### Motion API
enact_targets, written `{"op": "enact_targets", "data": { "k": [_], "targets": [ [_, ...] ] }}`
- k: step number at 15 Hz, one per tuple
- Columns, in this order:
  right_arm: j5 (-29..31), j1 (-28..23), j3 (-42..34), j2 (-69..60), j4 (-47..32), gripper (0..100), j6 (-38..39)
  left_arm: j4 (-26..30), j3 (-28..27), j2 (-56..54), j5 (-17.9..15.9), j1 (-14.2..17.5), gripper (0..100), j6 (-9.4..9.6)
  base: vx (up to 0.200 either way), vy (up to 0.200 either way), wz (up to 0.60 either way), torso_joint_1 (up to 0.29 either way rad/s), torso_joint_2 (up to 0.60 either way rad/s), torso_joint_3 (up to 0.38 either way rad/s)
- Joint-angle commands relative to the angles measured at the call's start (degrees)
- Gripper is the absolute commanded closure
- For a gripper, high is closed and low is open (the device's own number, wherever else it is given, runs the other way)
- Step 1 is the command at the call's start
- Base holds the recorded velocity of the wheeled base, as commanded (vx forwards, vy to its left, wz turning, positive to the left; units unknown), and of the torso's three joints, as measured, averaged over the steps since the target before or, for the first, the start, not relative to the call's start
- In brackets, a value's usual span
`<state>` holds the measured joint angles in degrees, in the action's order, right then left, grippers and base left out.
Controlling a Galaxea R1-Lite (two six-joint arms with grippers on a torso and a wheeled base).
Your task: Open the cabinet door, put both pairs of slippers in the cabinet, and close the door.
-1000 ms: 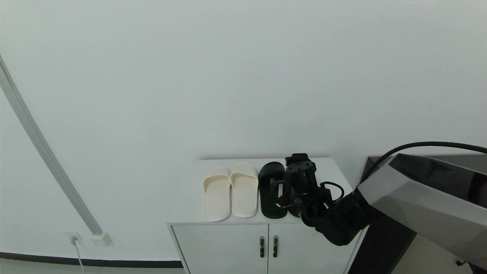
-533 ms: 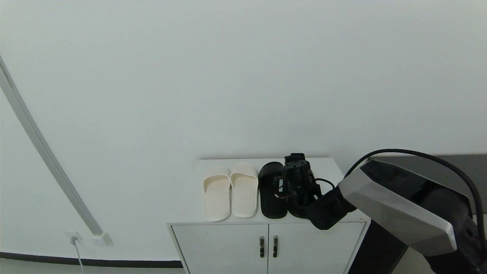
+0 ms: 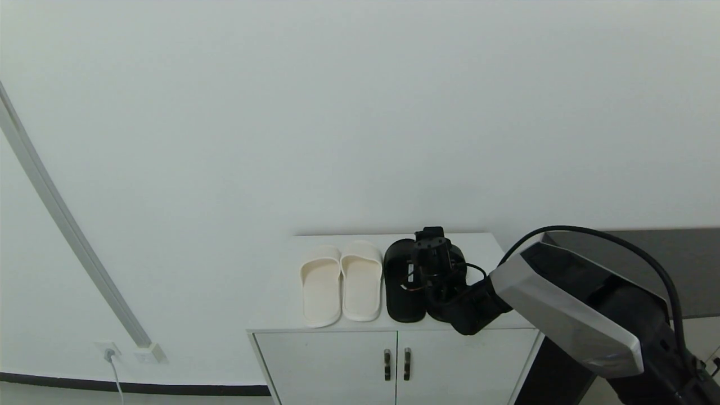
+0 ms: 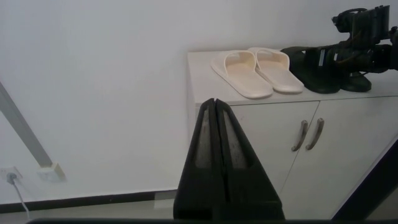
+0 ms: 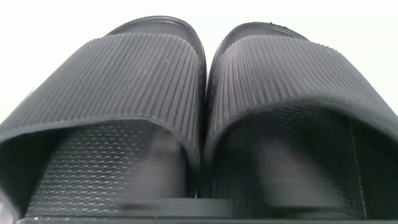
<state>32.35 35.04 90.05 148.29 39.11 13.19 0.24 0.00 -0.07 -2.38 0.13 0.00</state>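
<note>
The white cabinet [image 3: 332, 360] has both doors closed, as the head view shows. On its top, the white slippers [image 3: 341, 283] lie just beside the black slippers [image 3: 403, 281]. The right pincer [image 3: 412, 277] sits low over the black pair; the right wrist view, looking into their ribbed straps, is too blurred to tell its state. The left wrist view shows the left pincer [image 4: 215, 109] pressed together, well apart from the cabinet.

plain white wall [image 3: 337, 112]; grey trunking [image 3: 63, 216] at 9 o'clock; socket [image 3: 108, 351] and dark skirting [image 3: 140, 387] at 7 o'clock.
</note>
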Motion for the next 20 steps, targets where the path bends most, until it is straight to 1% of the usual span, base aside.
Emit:
{"op": "enact_targets", "data": {
  "k": [1,5,7,8,9,11,12,13,14,15,17,19,20],
  "targets": [
    [0.17,0.03,0.04,-0.1,0.0,100,-0.01,0.02,0.0,0.07,0.0,0.04,100,-0.09,0.0,0.0,0.0,0.0,0.0,0.0],
    [1.66,0.21,-1.02,-2.21,0.62,100,-0.27,0.02,0.0,0.07,0.0,0.04,100,-0.09,0.0,0.0,0.0,0.0,0.0,0.0],
    [1.22,0.47,-6.12,-7.93,1.15,100,-0.97,0.02,0.0,0.07,0.0,0.04,100,-0.09,0.0,0.0,0.0,0.0,0.0,0.0],
    [0.17,0.74,-10.16,-11.79,3.17,100,-1.94,0.02,0.0,0.07,0.0,0.04,100,0.0,0.0,0.0,0.0,0.0,0.0,0.0],
    [-2.21,1.35,-15.17,-15.75,6.42,100,-3.26,0.02,0.0,0.07,0.0,0.04,100,0.0,0.0,0.0,0.0,0.0,0.0,0.0],
    [-8.27,2.58,-28.62,-25.06,13.1,100,-7.13,0.02,0.0,0.07,0.0,0.04,100,0.0,0.0,0.0,0.0,0.0,0.0,0.0],
    [-10.56,3.28,-32.92,-28.05,14.33,100,-7.39,0.02,0.0,0.07,0.0,0.04,100,0.0,0.0,0.0,0.0,0.0,0.0,0.0],
    [-16.45,4.78,-41.89,-35.26,15.12,100,-7.3,0.02,0.0,0.07,0.0,0.04,100,0.0,0.0,0.0,0.0,0.0,0.0,0.0],
    [-20.22,5.66,-47.51,-39.83,15.03,100,-7.13,0.02,0.0,0.07,0.0,0.04,100,-0.09,0.0,0.0,0.0,0.0,0.0,0.0],
    [-22.86,6.45,-52.08,-43.78,15.03,100,-7.04,0.02,0.0,0.07,0.09,0.04,100,-0.09,0.0,0.0,0.0,0.0,0.0,0.0],
    [-26.11,7.68,-57.27,-49.41,14.51,100,-6.86,0.02,0.0,0.07,0.09,0.04,100,-0.09,0.0,0.0,0.0,0.0,0.0,0.0],
    [-29.45,10.14,-63.16,-56.26,11.25,100,-6.86,0.02,0.0,0.07,0.09,0.04,100,-0.09,0.0,0.0,0.0,0.0,0.0,0.0],
    [-31.21,11.55,-65.18,-57.5,11.08,100,-6.69,0.02,0.0,0.07,0.09,0.04,100,-0.18,0.0,0.0,0.0,0.0,0.0,0.0]
  ]
}}
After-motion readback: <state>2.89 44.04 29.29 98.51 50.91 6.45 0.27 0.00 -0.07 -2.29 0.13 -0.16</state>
